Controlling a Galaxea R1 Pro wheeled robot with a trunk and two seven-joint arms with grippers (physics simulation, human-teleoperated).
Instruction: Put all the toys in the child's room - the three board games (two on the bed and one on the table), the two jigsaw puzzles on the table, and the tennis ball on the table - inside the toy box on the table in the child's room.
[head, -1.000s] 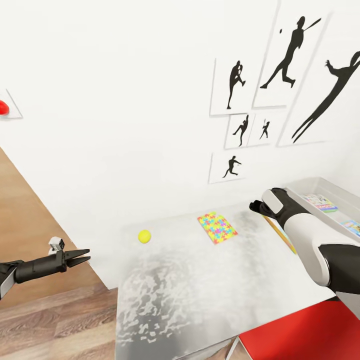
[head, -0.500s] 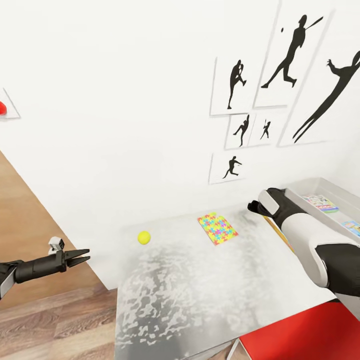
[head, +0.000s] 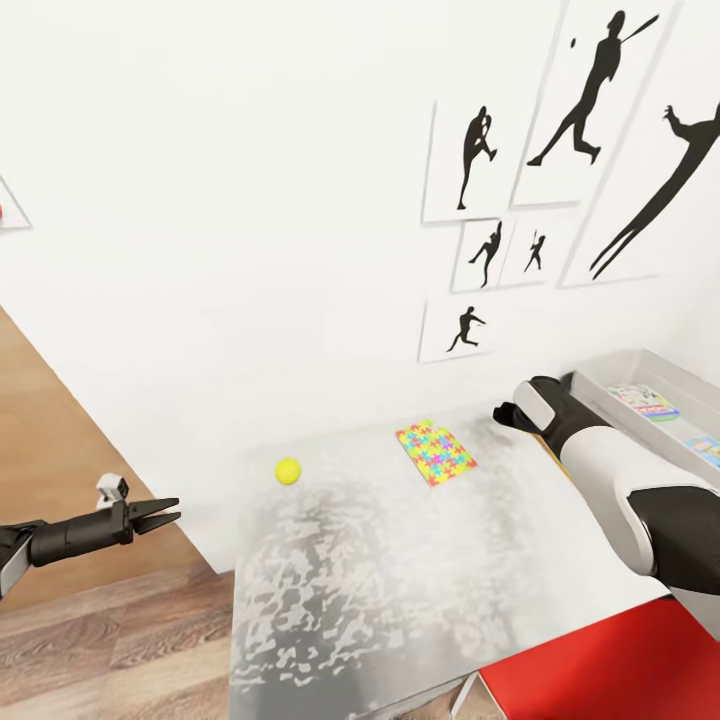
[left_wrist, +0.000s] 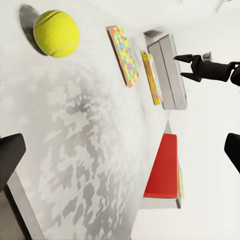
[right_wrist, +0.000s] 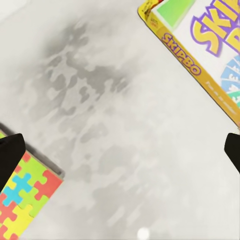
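**Over the desk: right gripper between puzzle and SKIP-BO box**

On the long pale grey-white table (head: 400, 580), the flat thin multicoloured jigsaw puzzle board (head: 435, 453) lies flat, near the wall. Long axis runs from wall side toward the front edge, slightly skewed toward the robot's right. The small yellow-green tennis ball (head: 288, 470) sits well apart, to the puzzle's left.

R. gripper (head: 503, 413) hovers above the table betw. the puzzle and the shallow light grey toy box (head: 600, 395). Right wrist view: fingertips (right_wrist: 10, 160) at opposite frame margins, i.e. spread wide, holding nothing; bare tabletop beneath. A puzzle corner (right_wrist: 22, 195) shows at one side; the yellow-edged printed "SKIP-BO" game box (right_wrist: 210, 45) at the other, lying flat on the table just beside the toy box. Toy box already holds printed flat boxes (head: 642, 402).

L. gripper (head: 160, 515) hangs off the table's left end, over wood-plank floor (head: 110, 640); fingers spread wide, empty. Left wrist view looks along the table: ball (left_wrist: 56, 33) nearest, then the puzzle.

Handling (judgement): the puzzle board looks light, stiff, very thin, prob. smooth; flush on the surface, so little edge to catch. Best taken across its short width at an edge, poss. after sliding it to overhang the table. The game box is thicker, so easier to pinch across its narrow sides. The ball is light and liable to roll; close on its middle.
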